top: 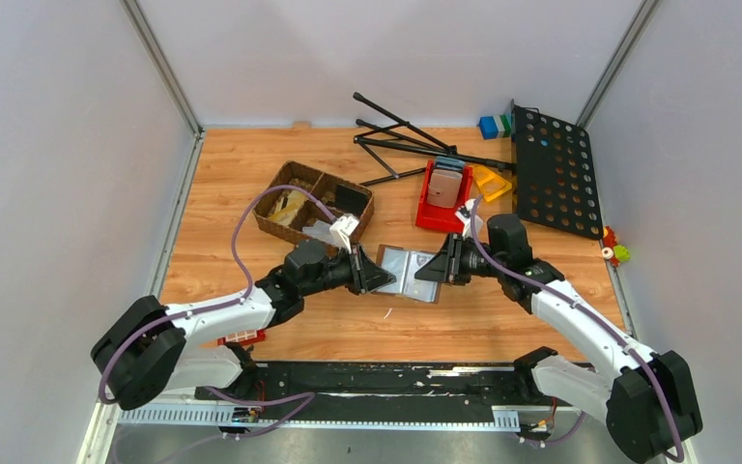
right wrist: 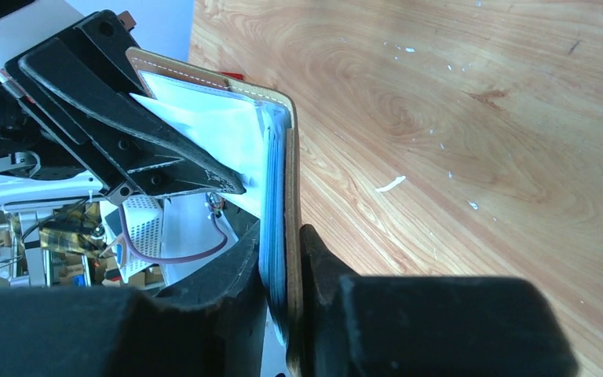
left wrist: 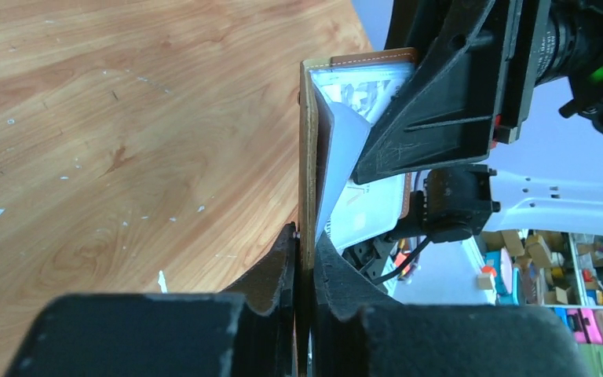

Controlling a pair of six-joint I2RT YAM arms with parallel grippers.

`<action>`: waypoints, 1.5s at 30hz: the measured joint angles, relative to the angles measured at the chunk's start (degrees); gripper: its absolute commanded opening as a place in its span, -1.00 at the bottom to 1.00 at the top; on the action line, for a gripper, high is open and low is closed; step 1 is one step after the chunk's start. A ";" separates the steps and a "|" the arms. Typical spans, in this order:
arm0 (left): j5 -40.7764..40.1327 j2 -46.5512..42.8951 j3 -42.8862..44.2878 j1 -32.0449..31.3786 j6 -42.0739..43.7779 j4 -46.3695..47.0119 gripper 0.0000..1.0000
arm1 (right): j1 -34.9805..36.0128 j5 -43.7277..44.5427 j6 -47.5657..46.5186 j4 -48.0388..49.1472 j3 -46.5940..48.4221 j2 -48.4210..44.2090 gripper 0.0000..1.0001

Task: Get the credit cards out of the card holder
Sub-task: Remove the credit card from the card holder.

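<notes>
- The left gripper was pinched on one brown flap of the card holder, just to the near right of the woven basket. In the left wrist view its jaws were pressed together on the flap's bare edge.
- The right gripper was pinching the opposite flap, on the side of the holder away from the basket. Its jaws were closed over both the leather and the pale sleeves.
- The holder hung spread open between the two grippers. You could not tell whether its underside touched the table.
- The credit cards showed as a stack of thin pale edges inside the sleeves, right against the inner finger of the right gripper. None appeared to be out of the holder.
- Judged step: holding the holder open for extraction. To do it well, you needed the left pinch firm on the bare flap. You also needed the right pinch re-seated on the card edges alone, because gripping leather and sleeves together would likely drag the whole holder.
- The red bin, farther off to the right of the basket, played no part.
</notes>
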 measured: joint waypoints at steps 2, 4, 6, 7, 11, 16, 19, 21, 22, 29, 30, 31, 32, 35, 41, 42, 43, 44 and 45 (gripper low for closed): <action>0.00 -0.83 -0.33 0.09 -0.15 0.37 -0.82 | 0.00 -0.33 0.31 0.87 -0.04 0.00 -0.50; 0.02 -1.29 -0.63 0.15 -0.50 0.63 -0.85 | 0.00 -0.63 0.63 1.60 -0.07 0.00 -0.32; 0.00 -1.88 -1.03 0.28 -1.11 0.90 -0.90 | 0.00 -0.96 1.18 2.67 -0.28 0.00 -0.15; 0.00 -2.14 -1.22 0.33 -1.42 1.14 -0.94 | 0.00 -1.16 1.53 3.52 -0.57 0.00 -0.08; -0.07 -3.85 -2.71 0.83 -4.02 2.93 -1.00 | 0.00 -1.86 3.08 7.08 -2.69 -0.02 0.16; -1.11 -5.25 -5.55 1.68 -8.31 7.58 -1.00 | 0.00 -2.38 4.66 10.14 -5.20 -1.25 0.55; -1.97 -5.25 -8.02 2.19 -11.69 11.69 -1.00 | 0.00 -2.43 5.62 12.04 -5.99 -2.89 0.59; -2.56 -5.11 -9.66 2.25 -14.14 14.80 -1.00 | 0.00 -2.62 6.73 14.67 -7.15 -3.96 0.59; -2.71 -4.90 -10.16 2.25 -15.13 16.06 -1.00 | 0.00 -2.71 7.50 16.11 -8.00 -4.44 0.58; -3.10 -1.62 -10.75 2.29 -20.46 25.31 -1.00 | 0.00 -3.50 11.37 21.53 -11.45 -6.12 0.34; -3.17 -1.31 -10.78 2.29 -20.92 26.21 -1.00 | 0.00 -3.48 11.67 21.84 -11.45 -6.38 0.31; -3.30 -0.98 -10.86 2.29 -21.40 27.17 -1.00 | 0.00 -3.48 11.91 22.10 -11.45 -6.64 0.29; -3.45 -0.79 -10.99 2.29 -21.68 27.91 -1.00 | 0.00 -3.45 12.09 22.34 -11.45 -6.86 0.26; -4.00 -0.39 -11.58 2.29 -22.67 29.86 -1.00 | 0.00 -3.10 12.50 22.80 -11.47 -7.15 0.20; -4.15 -0.39 -11.74 2.34 -23.02 30.95 -1.00 | 0.00 -1.64 13.16 22.88 -11.98 -8.61 0.09; -4.17 -0.42 -11.74 2.34 -22.99 30.97 -1.00 | 0.00 -1.27 13.29 22.84 -12.09 -9.16 0.07; -4.22 -0.44 -11.74 2.34 -22.95 30.93 -1.00 | 0.00 -0.87 13.31 22.80 -12.13 -9.66 0.05; -4.31 -0.57 -11.74 2.34 -22.88 30.80 -1.00 | 0.00 -0.44 13.35 22.75 -12.15 -10.32 0.03; -4.39 -0.87 -11.74 2.34 -22.77 30.40 -1.00 | 0.00 -0.17 13.40 22.77 -12.15 -10.78 0.00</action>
